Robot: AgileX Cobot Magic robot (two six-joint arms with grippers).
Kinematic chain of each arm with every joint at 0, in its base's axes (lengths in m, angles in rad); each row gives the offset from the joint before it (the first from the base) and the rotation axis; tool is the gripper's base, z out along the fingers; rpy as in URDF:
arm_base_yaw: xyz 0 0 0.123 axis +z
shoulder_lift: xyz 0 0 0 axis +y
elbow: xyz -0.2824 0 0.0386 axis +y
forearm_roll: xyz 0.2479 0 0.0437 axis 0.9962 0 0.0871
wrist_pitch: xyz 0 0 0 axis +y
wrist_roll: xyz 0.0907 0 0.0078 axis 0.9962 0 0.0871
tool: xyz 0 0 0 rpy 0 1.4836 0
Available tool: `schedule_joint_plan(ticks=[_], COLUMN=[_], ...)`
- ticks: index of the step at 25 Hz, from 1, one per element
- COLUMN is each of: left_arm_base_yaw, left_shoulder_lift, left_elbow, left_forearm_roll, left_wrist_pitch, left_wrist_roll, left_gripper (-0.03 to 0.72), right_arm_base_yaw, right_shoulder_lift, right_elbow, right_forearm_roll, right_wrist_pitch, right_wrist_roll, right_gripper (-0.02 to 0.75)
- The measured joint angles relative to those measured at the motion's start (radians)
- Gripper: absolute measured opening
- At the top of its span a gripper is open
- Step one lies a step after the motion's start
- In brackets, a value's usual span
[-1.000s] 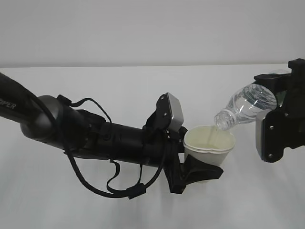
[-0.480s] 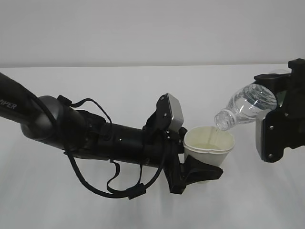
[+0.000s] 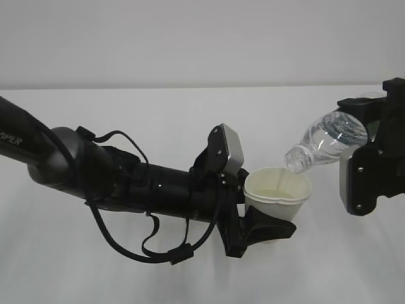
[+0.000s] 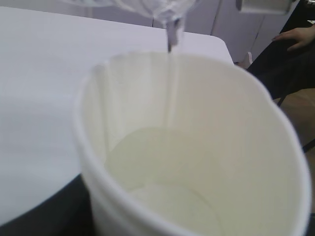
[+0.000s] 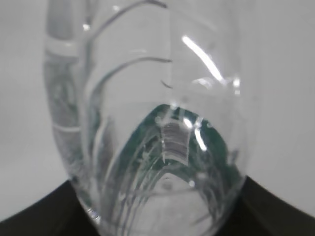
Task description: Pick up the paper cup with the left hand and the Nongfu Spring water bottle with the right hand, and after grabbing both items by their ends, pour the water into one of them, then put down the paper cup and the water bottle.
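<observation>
Now, change: a second ago I saw a visible stream running from bottle mouth to cup; it has thinned to a trickle, seen only from the left wrist.
Meaning: I judge the pour nearly done; righting the bottle and setting both down remain.
Paper cup [image 3: 278, 193]: upright, off the tabletop [image 3: 158, 114], part filled, clamped low by the left claw [image 3: 269, 228].
Nongfu Spring water bottle [image 3: 326, 142]: tilted mouth-down just above the cup rim, body gripped by the right claw [image 3: 373, 136].
Surroundings: a person's hand [image 4: 295, 37] beyond the tabletop edge; nothing obstructs.
</observation>
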Motion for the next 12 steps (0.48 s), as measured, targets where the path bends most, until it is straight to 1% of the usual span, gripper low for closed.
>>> schedule_joint_plan(ticks=[12], left_arm_base_yaw=[0.000], left_shoulder_lift=[0.000], left_elbow=[0.000], left_forearm_roll=[0.000], left_wrist_pitch=[0.000], left_wrist_roll=[0.000], left_gripper=[0.452], right_arm_base_yaw=[0.000], right_shoulder_lift=[0.000], right_elbow=[0.000], right_forearm_roll=[0.002], right_wrist_pitch=[0.000], right_wrist_roll=[-0.006], right_gripper=[0.447])
